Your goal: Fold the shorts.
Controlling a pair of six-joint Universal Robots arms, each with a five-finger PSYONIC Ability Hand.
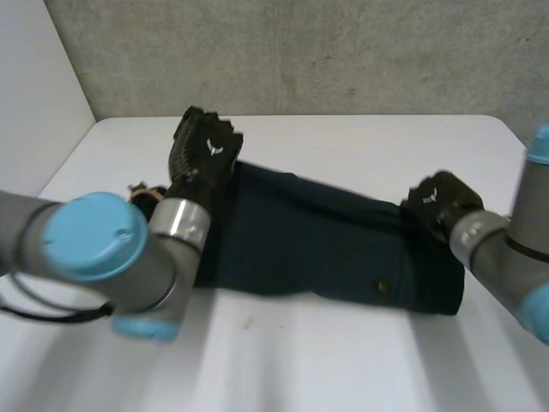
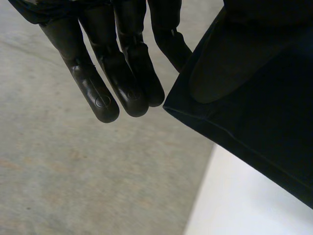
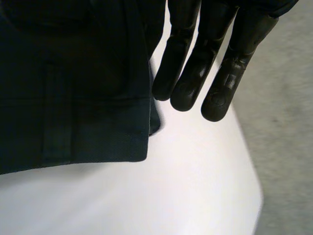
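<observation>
Now, one pair of dark shorts (image 1: pixel 326 245) lies stretched across the middle of the white table (image 1: pixel 343 360), with two hands on it, one at each end.
The long axis slants from the table's far-left part to its right side. The left hand (image 1: pixel 204 154) has the far-left corner pinched at the thumb and raised off the table, other fingers (image 2: pixel 100 93) straight. The right hand (image 1: pixel 439 202) sits on the opposite end; whether it grips, I cannot tell.

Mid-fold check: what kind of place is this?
Probably a robotics test bench: a bare white table, a plain concrete-looking wall behind it, and dark shorts lying between two robot arms.
</observation>
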